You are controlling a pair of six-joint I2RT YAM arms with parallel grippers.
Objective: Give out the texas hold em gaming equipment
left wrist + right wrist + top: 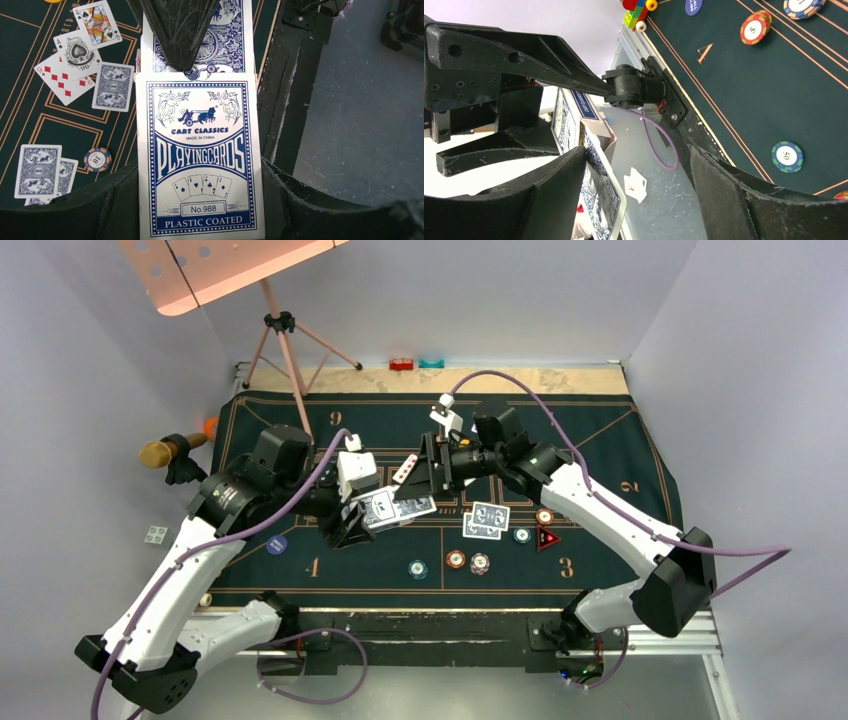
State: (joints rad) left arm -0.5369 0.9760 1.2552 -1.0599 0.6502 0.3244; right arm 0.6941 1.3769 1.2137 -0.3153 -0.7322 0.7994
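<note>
Card box [200, 125] (blue-white, Cart Classics) clamped in left hand [200, 167]; right hand [639, 155] spread wide just beside box.

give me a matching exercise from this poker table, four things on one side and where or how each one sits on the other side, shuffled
Things
1. card box
2. red triangle marker
3. blue disc
4. nine of diamonds

Places or states
a. face up on the green mat
b. right next to the printed 3
c. clamped in the left gripper
d. just left of the printed 4

Pairs: 1-c, 2-b, 3-d, 4-a
</note>
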